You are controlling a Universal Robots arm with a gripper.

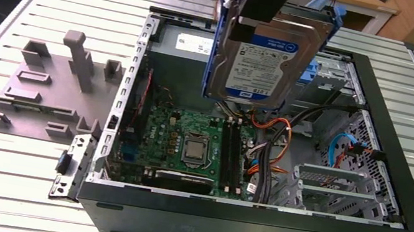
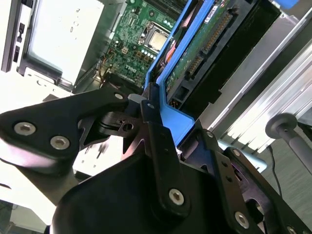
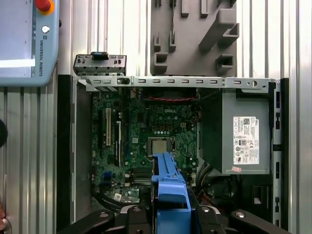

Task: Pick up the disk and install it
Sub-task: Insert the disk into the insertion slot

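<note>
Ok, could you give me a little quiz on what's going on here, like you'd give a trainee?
1. True or false: the gripper is empty.
2. Pick one: the disk hangs upright above A) the grey stand, B) the open computer case, C) the table.
3. Fill in: the plastic frame round the disk is ___ in colour.

Key:
1. False. It is shut on the disk.
2. B.
3. Blue.
</note>
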